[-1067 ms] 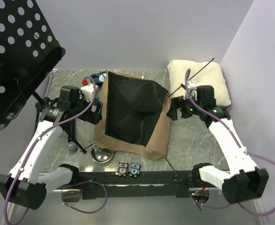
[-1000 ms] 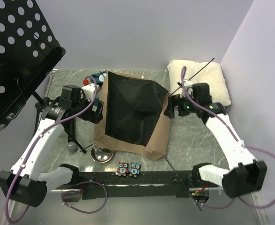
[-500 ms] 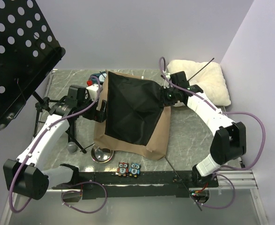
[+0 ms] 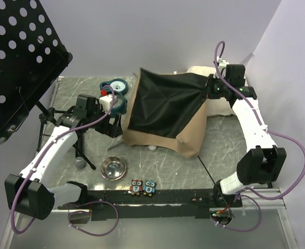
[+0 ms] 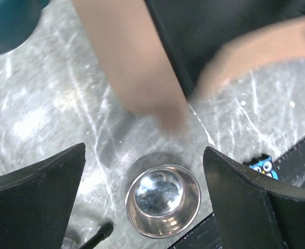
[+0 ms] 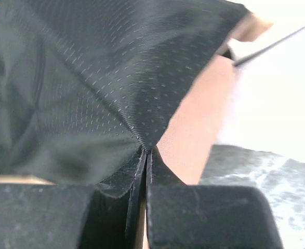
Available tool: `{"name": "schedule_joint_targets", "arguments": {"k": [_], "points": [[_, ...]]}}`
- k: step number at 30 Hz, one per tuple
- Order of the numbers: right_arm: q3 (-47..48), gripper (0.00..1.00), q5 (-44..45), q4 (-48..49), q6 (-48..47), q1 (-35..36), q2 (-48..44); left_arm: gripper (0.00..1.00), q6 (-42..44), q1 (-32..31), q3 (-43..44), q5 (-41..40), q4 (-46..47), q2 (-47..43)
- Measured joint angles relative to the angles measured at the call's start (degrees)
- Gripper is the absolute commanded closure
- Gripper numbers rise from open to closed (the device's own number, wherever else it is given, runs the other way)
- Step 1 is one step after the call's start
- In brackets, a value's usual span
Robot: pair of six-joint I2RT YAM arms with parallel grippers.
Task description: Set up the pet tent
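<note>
Quick count of what's around my two claws: one pet tent [image 4: 165,106], one steel bowl [image 4: 114,168], one blue bowl stand [image 4: 116,88], one white cushion [image 4: 218,106], two little owl figures [image 4: 136,187] [image 4: 149,187], and one thin black pole [image 4: 207,168] sticking out of the tent's near corner, toward the near edge.

My right claw [image 4: 208,92] is pressed together on a corner of the tent. The wrist view shows black fabric squeezed between the fingertips [image 6: 146,155]. My left claw [image 4: 113,124] is spread wide with nothing in it, just beside the tent's left edge. The bowl [image 5: 162,199] sits right under the gap.

The tent sits between the two claws, black panel facing up. The corner I'm pinching is the high point, and from there the fabric slopes down toward my left claw and the near edge, where the tan hem lies on the table. It's slumped, so I can't really call a long axis. The hem runs roughly across the table.

The table [image 4: 225,150] is grey marble-look. The walls [image 4: 157,36] are pale lilac. A black perforated panel [image 4: 17,62] looms out past my left claw. The cushion is tucked behind and under my right claw.
</note>
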Motion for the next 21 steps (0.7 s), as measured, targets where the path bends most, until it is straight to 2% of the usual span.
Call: {"name": "schedule_joint_targets", "arguments": {"k": [1, 3, 4, 6, 7, 11, 15, 18, 21], "points": [[-0.3, 0.99, 0.0, 0.3, -0.7, -0.6, 0.0, 0.0, 0.5, 0.0, 0.0, 1.0, 0.1, 0.0], [-1.9, 0.8, -0.1, 0.7, -2.5, -0.8, 0.2, 0.0, 1.4, 0.0, 0.0, 3.1, 0.3, 0.0], [-2.4, 0.64, -0.3, 0.5, -3.5, -0.7, 0.6, 0.0, 2.1, 0.0, 0.0, 4.4, 0.5, -0.2], [-2.6, 0.19, -1.6, -0.5, -6.1, -0.7, 1.9, 0.0, 3.3, 0.0, 0.0, 6.7, 0.8, -0.9], [-2.6, 0.1, -2.2, -0.9, -6.6, -0.8, 2.4, 0.0, 3.8, 0.0, -0.1, 7.3, 1.0, -1.4], [-2.6, 0.0, -4.7, -2.9, -12.1, -1.2, 1.8, 0.0, 6.1, 0.0, -1.0, 9.0, 1.4, -4.2], [-2.7, 0.0, -8.4, -2.9, -18.1, -1.3, -2.7, 0.0, 6.8, 0.5, -2.6, 10.7, 2.3, -7.1], [-4.1, 0.0, -14.4, -1.4, -23.9, -0.7, -9.7, 0.0, 6.6, 2.5, -3.4, 13.5, 3.1, -8.7], [-5.7, 0.0, -19.7, 0.2, -30.2, 4.4, -16.4, 0.0, 6.2, 5.6, -3.5, 16.5, 4.2, -9.1]]}}
